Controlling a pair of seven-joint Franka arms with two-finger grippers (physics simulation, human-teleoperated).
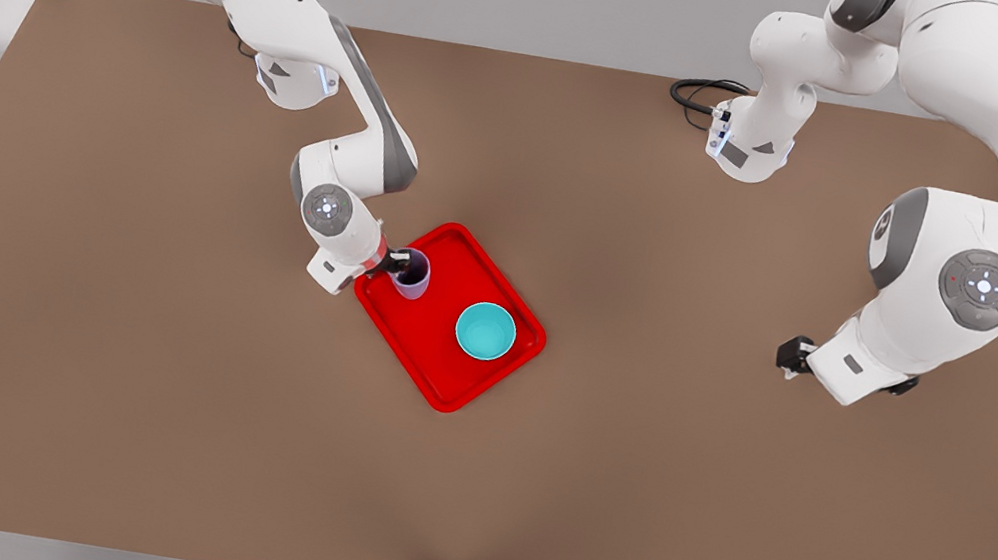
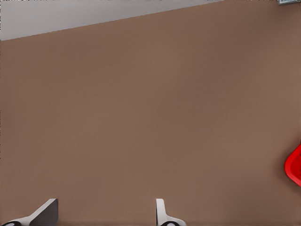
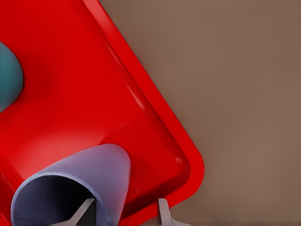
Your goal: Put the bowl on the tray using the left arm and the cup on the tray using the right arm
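Brown bench (image 1: 140, 362) is spread across the near part of the front view, bare up to the red tray (image 1: 432, 375), which is set at an angle near the middle. The teal bowl (image 1: 485, 331) is seen resting flat on the tray's floor, toward the corner on the front view's right, with nothing touching it. This half of the task is judged done.

A little farther back, at the tray's corner on the front view's left, the lavender cup (image 1: 412, 274) stands on the tray's floor with the right claw (image 1: 404, 261) open around its wall. In the right wrist view one finger (image 3: 84, 211) is seen inside the cup's mouth and the other outside its wall, but the claw is not clamped on the cup's rim (image 3: 70, 188). The cup's base already touches the tray. Withdrawal is judged to be what is left; a tilt of the cup on withdrawal is the risk to be watched.

The left claw (image 1: 791, 354) is parked well apart from the tray, high over the bench on the front view's right, and the arm is waiting. In the left wrist view its fingers (image 2: 162, 214) are spread apart with nothing between them, and an edge of the tray (image 2: 295, 165) is caught off to the side.
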